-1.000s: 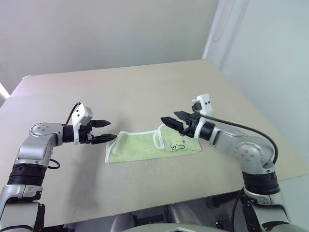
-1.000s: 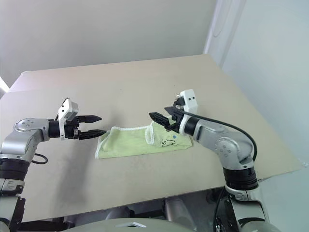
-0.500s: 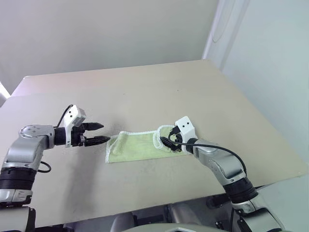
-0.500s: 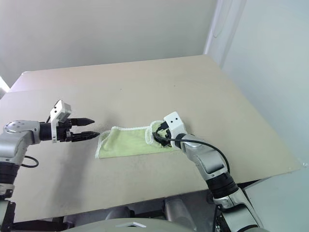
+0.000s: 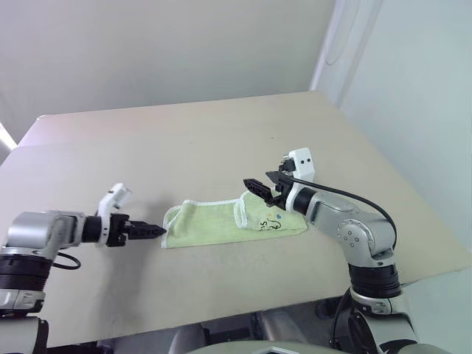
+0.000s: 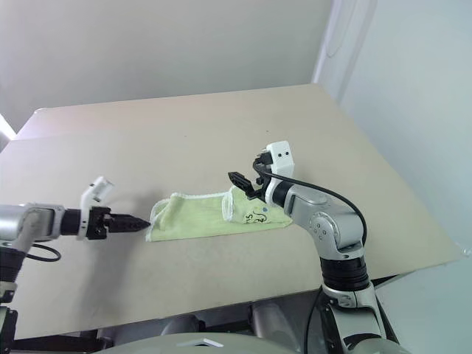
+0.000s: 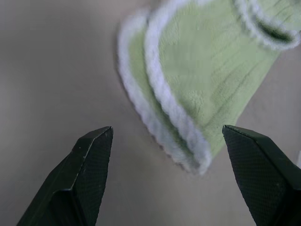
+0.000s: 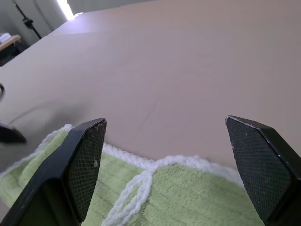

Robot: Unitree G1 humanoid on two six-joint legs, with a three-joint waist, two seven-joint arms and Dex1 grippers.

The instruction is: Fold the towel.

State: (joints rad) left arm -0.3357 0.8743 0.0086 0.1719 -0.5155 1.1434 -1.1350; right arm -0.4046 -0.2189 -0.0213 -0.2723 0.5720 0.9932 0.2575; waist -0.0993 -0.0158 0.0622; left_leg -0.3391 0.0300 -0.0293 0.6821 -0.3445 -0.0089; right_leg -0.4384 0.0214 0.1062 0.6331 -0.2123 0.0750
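Towel (image 5: 232,222), pale green with white edging, lies folded into a strip on the beige bench (image 5: 221,140). Left end effector (image 5: 151,231) sits low just off its left end, right end effector (image 5: 259,189) above its right part; both gape wide, holding nothing.

You're looking over a broad beige desk (image 5: 221,140), matte and plain, its far edge sitting close against a bare off-white wall (image 5: 147,51). Off the desk's far right corner a pale vertical post (image 5: 330,44) is rising beside a light grey-blue wall panel (image 5: 413,96). At the far left, in the right wrist view, a bright strip light (image 8: 66,8) is glowing.
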